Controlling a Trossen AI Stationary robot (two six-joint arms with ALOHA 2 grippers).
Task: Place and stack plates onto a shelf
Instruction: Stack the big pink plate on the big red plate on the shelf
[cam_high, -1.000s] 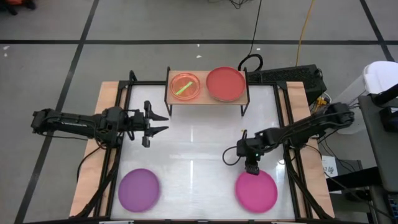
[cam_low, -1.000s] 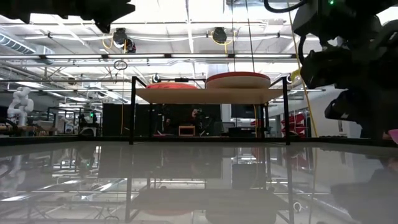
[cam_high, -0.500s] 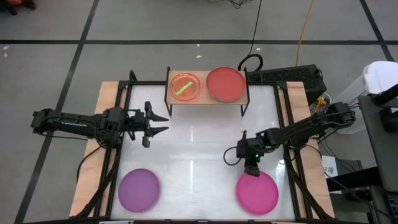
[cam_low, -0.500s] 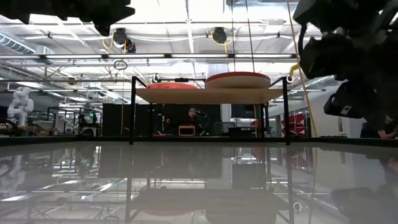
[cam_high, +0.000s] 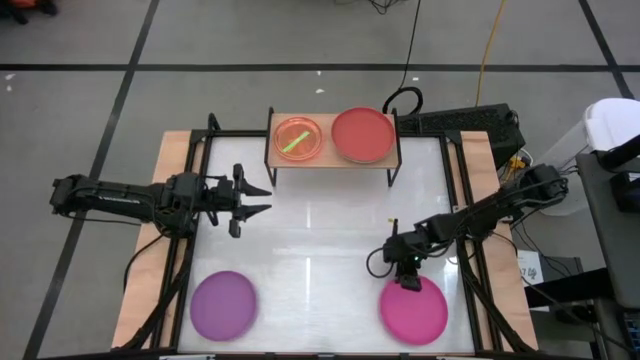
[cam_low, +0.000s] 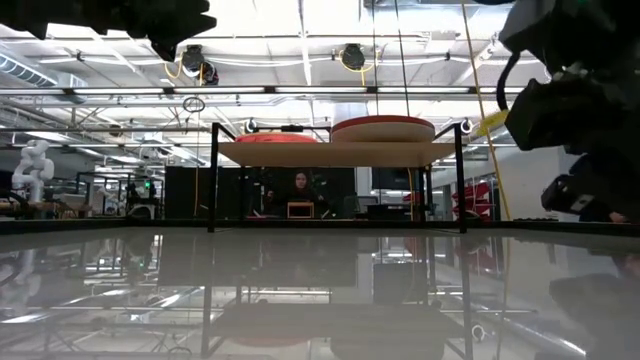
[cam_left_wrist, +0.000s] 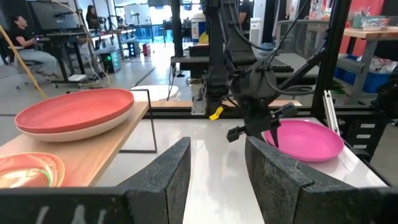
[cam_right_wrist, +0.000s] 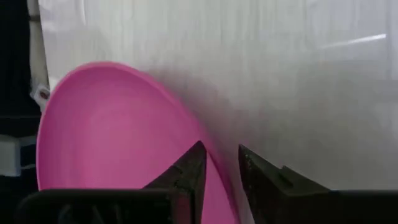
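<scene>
Plates and grippers as you saw them: right gripper (cam_right_wrist: 217, 165), fingers narrowly parted astride the round magenta plastic plate's (cam_high: 413, 311) far rim; left gripper (cam_high: 255, 198) gaping, empty, beside the light-wood shelf (cam_high: 333, 161). No writing was legible anywhere.

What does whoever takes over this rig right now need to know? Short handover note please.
Right gripper: down at the rim of the magenta plate, fingers either side of the edge, plate not lifted.
Left gripper: open, empty, waiting over the table's left side.
On the shelf: small stack topped by a translucent orange plate, and a red plate on a beige one.
Left on the table: magenta plate, purple plate.
To do: shelve and stack both.
</scene>
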